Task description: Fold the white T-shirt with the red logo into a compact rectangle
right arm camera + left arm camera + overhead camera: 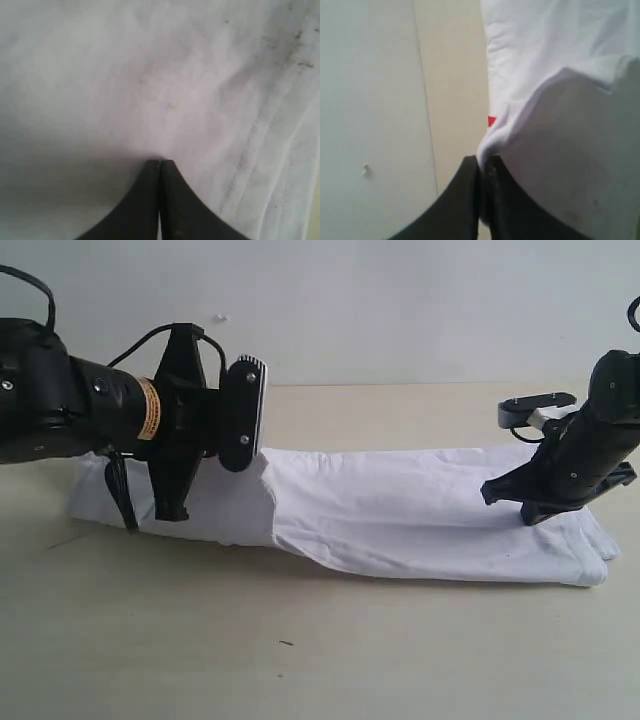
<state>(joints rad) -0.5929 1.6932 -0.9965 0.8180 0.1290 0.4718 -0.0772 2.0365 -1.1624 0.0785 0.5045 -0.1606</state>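
The white T-shirt lies folded into a long band across the table. My left gripper is shut on a fold of its cloth, and the fabric drapes away from the fingertips. In the exterior view that gripper sits at the band's left part, its tips hidden behind the wrist housing, with the cloth raised toward it. A sliver of the red logo peeks out under the fold. My right gripper is shut, its tips pressed against the shirt's surface near a stitched hem; in the exterior view it stands on the band's right end.
The beige table stretches in front of the shirt. A pale wall runs behind the far edge. The bulky left arm reaches in low over the shirt's left end.
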